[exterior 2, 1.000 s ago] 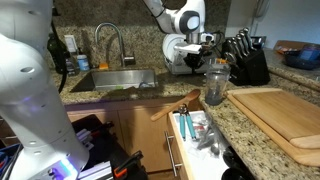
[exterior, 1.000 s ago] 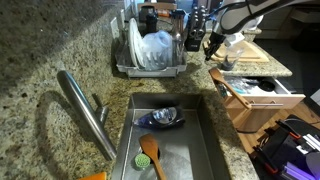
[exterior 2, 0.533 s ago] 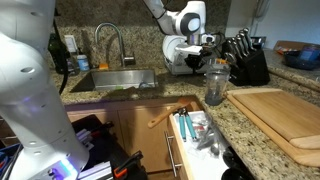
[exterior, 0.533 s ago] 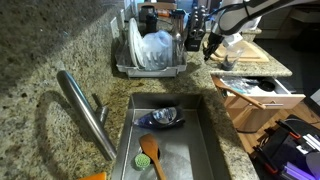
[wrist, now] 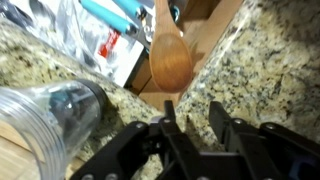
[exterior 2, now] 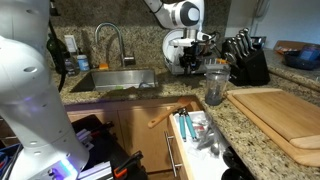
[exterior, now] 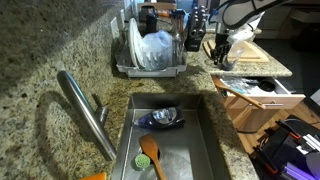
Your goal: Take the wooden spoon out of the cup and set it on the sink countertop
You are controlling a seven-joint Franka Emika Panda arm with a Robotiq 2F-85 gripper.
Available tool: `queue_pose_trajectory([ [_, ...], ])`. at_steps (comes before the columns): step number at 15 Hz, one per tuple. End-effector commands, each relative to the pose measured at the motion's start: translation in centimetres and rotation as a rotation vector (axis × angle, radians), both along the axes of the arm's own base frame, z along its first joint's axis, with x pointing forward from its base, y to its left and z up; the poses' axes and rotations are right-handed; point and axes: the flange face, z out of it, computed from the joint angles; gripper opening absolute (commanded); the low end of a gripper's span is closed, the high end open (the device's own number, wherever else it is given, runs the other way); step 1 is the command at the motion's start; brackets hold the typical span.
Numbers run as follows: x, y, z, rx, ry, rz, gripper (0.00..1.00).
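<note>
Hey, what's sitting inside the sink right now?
A broad-headed wooden utensil lies on the sink floor and, apart from it, a dark bluish item I can't identify. Whatever is under that item is hidden.

I am in a home kitchen. Around me runs a speckled granite sink countertop [exterior: 50,45]. A rectangular steel sink basin [exterior: 190,150] is let into it, and a curved metal faucet [exterior: 85,112] reaches over the basin. A dish rack [exterior: 150,68] beside the sink holds white plates [exterior: 133,45]. A knife block [exterior 2: 248,62] with silver-handled knives stands near the wall, close to a large wooden cutting board [exterior 2: 280,115]. Below the counter are wooden cabinets [exterior 2: 135,125], and an open drawer [exterior: 262,112] shows kitchen utensils inside.
</note>
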Motion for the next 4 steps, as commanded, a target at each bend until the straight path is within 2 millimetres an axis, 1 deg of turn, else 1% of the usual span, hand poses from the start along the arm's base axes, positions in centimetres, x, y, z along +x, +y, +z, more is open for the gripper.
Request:
queue_pose_trajectory([
  [1, -0.9, 0.1, 1.0, -0.008, 0.052, -0.030, 0.72],
  [2, -1.3, 0.3, 2.0, -0.009, 0.061, -0.037, 0.55],
  [3, -1.3, 0.4, 2.4, -0.009, 0.051, -0.036, 0.61],
  [4, -1.2, 0.4, 2.2, -0.009, 0.051, -0.036, 0.69],
])
